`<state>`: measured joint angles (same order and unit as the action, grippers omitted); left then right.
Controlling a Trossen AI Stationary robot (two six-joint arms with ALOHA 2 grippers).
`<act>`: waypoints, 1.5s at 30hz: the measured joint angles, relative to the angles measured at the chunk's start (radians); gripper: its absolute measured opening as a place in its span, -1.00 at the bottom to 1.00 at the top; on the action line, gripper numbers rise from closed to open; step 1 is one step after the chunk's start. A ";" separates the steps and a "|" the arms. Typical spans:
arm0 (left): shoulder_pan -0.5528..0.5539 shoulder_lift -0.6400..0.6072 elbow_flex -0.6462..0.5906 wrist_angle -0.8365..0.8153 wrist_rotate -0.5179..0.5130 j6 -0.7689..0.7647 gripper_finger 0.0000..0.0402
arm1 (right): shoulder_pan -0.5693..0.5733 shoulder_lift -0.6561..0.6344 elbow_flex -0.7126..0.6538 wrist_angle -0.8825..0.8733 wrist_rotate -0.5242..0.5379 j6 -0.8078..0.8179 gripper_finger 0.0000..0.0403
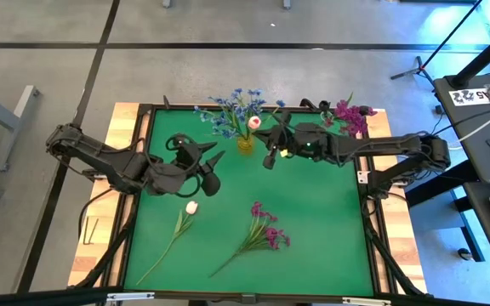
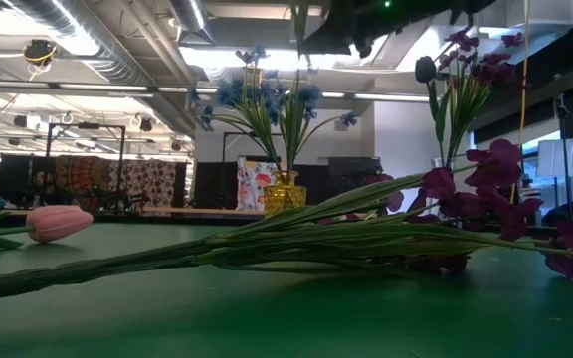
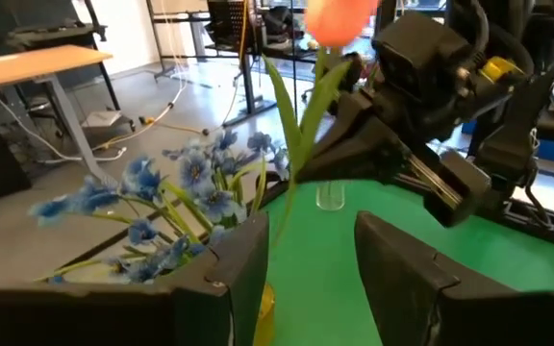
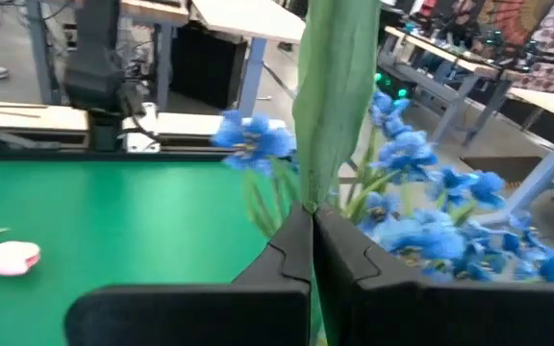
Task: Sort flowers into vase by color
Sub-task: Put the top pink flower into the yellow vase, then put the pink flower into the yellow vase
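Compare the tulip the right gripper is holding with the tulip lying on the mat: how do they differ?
The held tulip stands upright, its stem pinched in the right gripper beside the blue flowers; the loose tulip lies flat on the mat. The held one is at the far edge, by the yellow vase; the loose one is toward the near side, untouched. The held one has a salmon-orange bud, the loose one a pale pinkish bud, both on green stems.

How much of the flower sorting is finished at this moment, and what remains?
Done: blue flowers stand in the yellow vase, and purple flowers stand upright at the back right. In hand: the right gripper is shut on a tulip stem beside the blue bunch; its destination is unclear. Left: one white tulip and one purple spray lie on the green mat. The left gripper waits, open.
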<state>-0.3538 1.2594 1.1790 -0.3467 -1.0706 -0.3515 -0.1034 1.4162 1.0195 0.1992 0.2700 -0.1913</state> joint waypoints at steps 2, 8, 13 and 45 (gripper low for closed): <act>-0.004 0.000 0.000 -0.012 0.000 -0.016 -0.25 | -0.017 0.003 0.000 0.014 -0.003 0.000 -1.00; -0.014 0.002 0.000 -0.027 -0.006 -0.032 -0.25 | -0.058 0.003 0.000 0.010 -0.061 0.031 -1.00; -0.014 0.002 0.000 -0.031 -0.024 -0.035 -0.25 | -0.076 0.027 0.000 0.013 -0.105 0.059 -1.00; -0.037 0.002 -0.140 0.080 -0.039 -0.137 -0.25 | -0.074 0.109 0.000 -0.101 -0.106 0.109 -0.49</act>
<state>-0.3912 1.2613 1.0386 -0.2667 -1.1098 -0.4884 -0.1772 1.5251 1.0195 0.0984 0.1642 -0.0826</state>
